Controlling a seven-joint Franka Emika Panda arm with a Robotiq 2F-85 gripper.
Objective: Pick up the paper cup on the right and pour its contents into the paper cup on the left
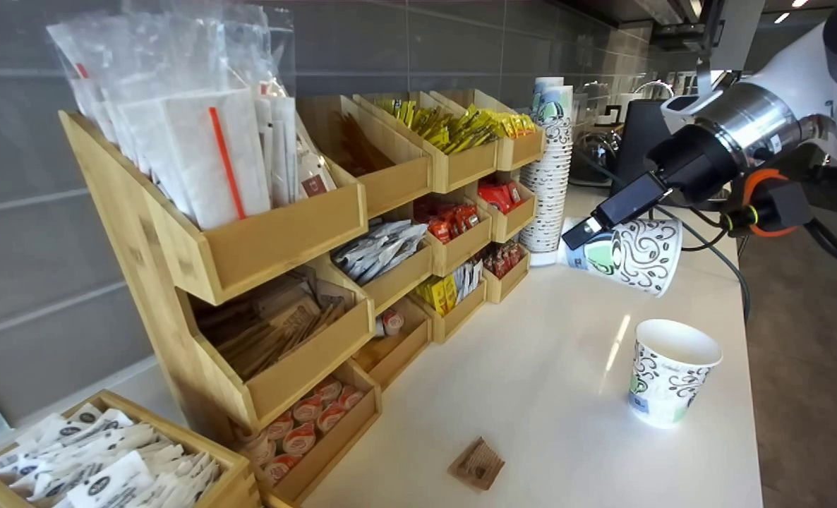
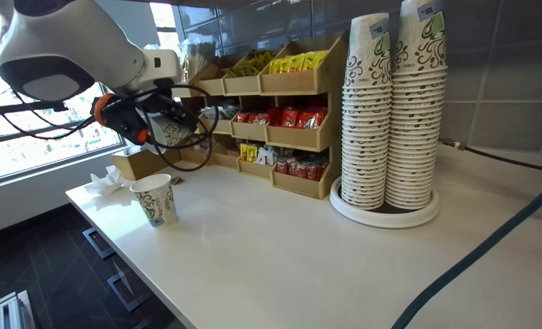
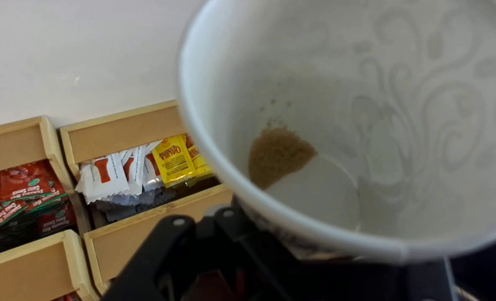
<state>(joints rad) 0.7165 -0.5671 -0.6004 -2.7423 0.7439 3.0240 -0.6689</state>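
The gripper (image 1: 586, 236) has its blocky black fingers (image 1: 627, 202) closed on a paper cup (image 1: 641, 255), clasping it near the narrow base. This tapered cup hangs above the counter (image 1: 531, 395), tipped nearly onto its side, its wide mouth at the opposite end. The wrist view looks into a smooth, pale interior: grainy brown granules (image 3: 275, 156) sit heaped in the angle between wall and flat round bottom, loose specks just beside them, and the printed scrolls show through the paper as soft grey shadows. The upright cup (image 1: 672, 374), round-lipped and patterned with dark curls, stands apart on the glossy white surface. A creased, roughly square brown packet (image 1: 476, 463) lies near it, its print too small to read. Against grey tiles (image 1: 37, 247), a tiered wooden organizer (image 1: 284, 240) with slanting sides holds crimped, shiny packets (image 1: 380, 250). In both exterior views, ribbed columns of nested cups (image 2: 412, 146) rise tall; their round white tray (image 2: 385, 221) has a raised rim.
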